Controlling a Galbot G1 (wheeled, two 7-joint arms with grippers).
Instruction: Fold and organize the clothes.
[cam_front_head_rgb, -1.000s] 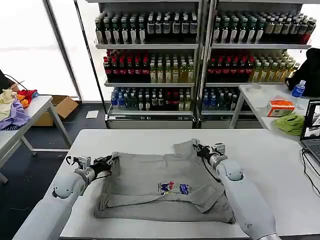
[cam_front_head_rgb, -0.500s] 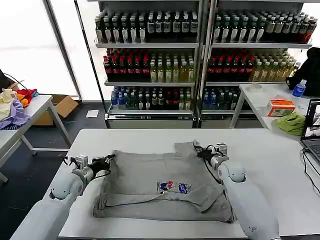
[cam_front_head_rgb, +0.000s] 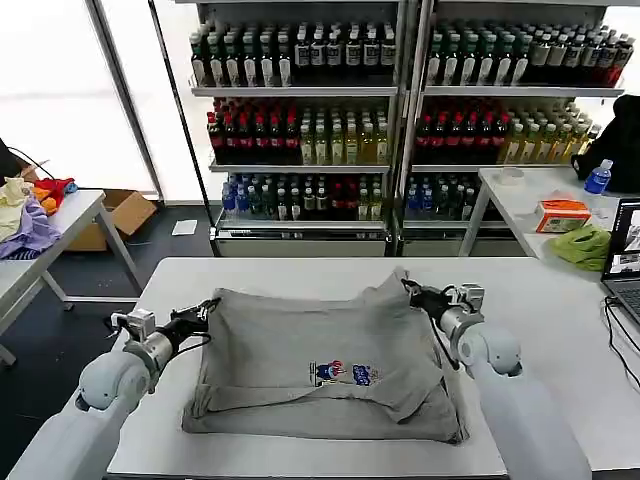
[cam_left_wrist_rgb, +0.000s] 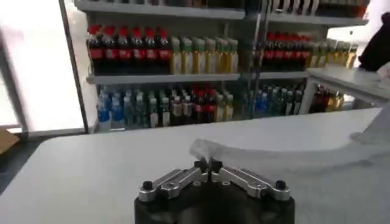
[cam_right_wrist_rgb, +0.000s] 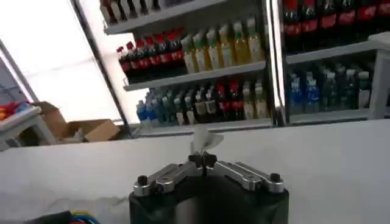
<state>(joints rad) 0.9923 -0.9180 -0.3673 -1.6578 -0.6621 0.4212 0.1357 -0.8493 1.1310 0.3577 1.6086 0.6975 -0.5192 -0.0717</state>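
A light grey short-sleeved shirt (cam_front_head_rgb: 320, 345) with a small multicoloured chest print (cam_front_head_rgb: 337, 374) lies partly folded on the white table (cam_front_head_rgb: 300, 275). Its far edge is lifted and sagging between my two grippers. My left gripper (cam_front_head_rgb: 207, 308) is shut on the shirt's far left corner, seen as grey cloth (cam_left_wrist_rgb: 244, 155) running off from the closed fingertips (cam_left_wrist_rgb: 208, 165). My right gripper (cam_front_head_rgb: 413, 292) is shut on the far right corner, with a tuft of the cloth (cam_right_wrist_rgb: 204, 140) sticking out above its fingertips (cam_right_wrist_rgb: 203, 159). The shirt's near part rests bunched on the table.
Shelves of bottled drinks (cam_front_head_rgb: 400, 120) stand behind the table. A side table on the left holds a purple, cream and red cloth heap (cam_front_head_rgb: 28, 210). On the right table lie a lime-green cloth (cam_front_head_rgb: 582, 246), an orange box (cam_front_head_rgb: 562, 215) and a laptop (cam_front_head_rgb: 624, 260).
Both grippers have moved apart and up with the shirt's far corners. The far edge now sags between the raised corners, and the shirt has spread wider.
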